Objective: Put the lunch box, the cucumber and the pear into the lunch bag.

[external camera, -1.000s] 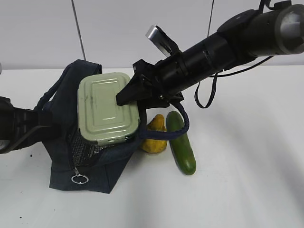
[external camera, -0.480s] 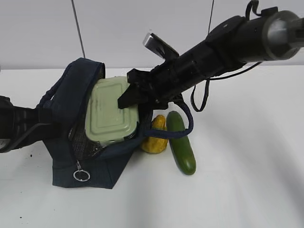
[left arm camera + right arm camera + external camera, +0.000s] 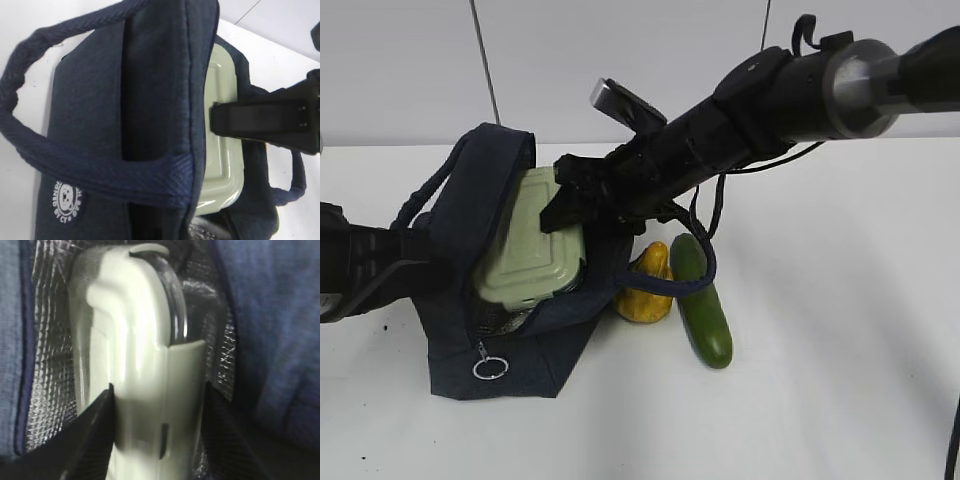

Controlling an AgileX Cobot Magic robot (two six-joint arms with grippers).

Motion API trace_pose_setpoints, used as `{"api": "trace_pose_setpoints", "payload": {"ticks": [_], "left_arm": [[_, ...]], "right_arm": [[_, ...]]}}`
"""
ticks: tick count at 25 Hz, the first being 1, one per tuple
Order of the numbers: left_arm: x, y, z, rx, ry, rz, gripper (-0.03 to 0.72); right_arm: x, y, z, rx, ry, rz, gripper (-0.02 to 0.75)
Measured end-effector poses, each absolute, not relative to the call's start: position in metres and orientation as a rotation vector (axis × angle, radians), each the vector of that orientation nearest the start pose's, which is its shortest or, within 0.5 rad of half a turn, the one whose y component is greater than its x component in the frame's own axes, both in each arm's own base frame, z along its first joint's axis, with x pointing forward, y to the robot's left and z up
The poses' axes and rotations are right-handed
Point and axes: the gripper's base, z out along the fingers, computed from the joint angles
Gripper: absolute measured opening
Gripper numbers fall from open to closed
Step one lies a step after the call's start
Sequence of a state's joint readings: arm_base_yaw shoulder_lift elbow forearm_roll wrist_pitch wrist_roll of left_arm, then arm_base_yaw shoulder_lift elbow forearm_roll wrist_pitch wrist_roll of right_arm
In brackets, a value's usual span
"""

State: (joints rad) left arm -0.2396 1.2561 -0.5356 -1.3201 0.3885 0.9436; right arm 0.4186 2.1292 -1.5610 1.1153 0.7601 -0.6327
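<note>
Left of centre in the exterior view, the lunch bag (image 3: 510,300) stands on the white worktop (image 3: 820,380) with its mouth turned up and toward the right, and the lunch box (image 3: 525,255) sits tilted in that mouth, partly sunk into the silver-lined interior. The right claw (image 3: 563,205) reaches in from the upper right of the frame; in the right wrist view its two dark fingers (image 3: 95,425) stand on either side of the box (image 3: 140,380), touching its flanks, so it looks to be gripping the lunch box edge-on, which suits sliding a flat container down a narrow opening. The left claw cannot be seen directly: its arm enters from the left edge of the exterior view and its tip is hidden by fabric, but it appears clamped shut on the bag's near wall, probably to hold the mouth open and keep the soft bag from sliding under the push. The left wrist view shows that wall and a handle (image 3: 100,170) in the foreground, with the pale lid (image 3: 222,145) beyond. One rope handle (image 3: 705,265) loops across the pear (image 3: 645,285), which lies just beside the cucumber (image 3: 701,300) to the right of the bag; both wait outside. The box is not yet fully seated, so the first of three items seems near completion.
</note>
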Motion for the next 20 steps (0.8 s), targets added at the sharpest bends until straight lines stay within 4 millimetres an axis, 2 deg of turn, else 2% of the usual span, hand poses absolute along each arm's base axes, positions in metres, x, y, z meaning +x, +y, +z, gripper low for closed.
{"api": "trace_pose_setpoints", "payload": {"ticks": [3, 8, 15, 20], "left_arm": [[0.2127, -0.0866, 0.2161, 0.061, 2.355, -0.735, -0.017], [0.2121, -0.0872, 0.2161, 0.066, 2.357, -0.745, -0.017], [0.2115, -0.0879, 0.2162, 0.072, 2.36, -0.755, -0.017], [0.2111, -0.0884, 0.2162, 0.075, 2.362, -0.764, -0.018]], "right_arm": [[0.3947, 0.2468, 0.1917, -0.424, 2.483, 1.138, 0.41], [0.3938, 0.2478, 0.1908, -0.444, 2.486, 1.12, 0.413], [0.392, 0.2468, 0.1899, -0.515, 2.502, 1.085, 0.488], [0.3905, 0.2464, 0.1902, -0.564, 2.509, 1.059, 0.502]]}}
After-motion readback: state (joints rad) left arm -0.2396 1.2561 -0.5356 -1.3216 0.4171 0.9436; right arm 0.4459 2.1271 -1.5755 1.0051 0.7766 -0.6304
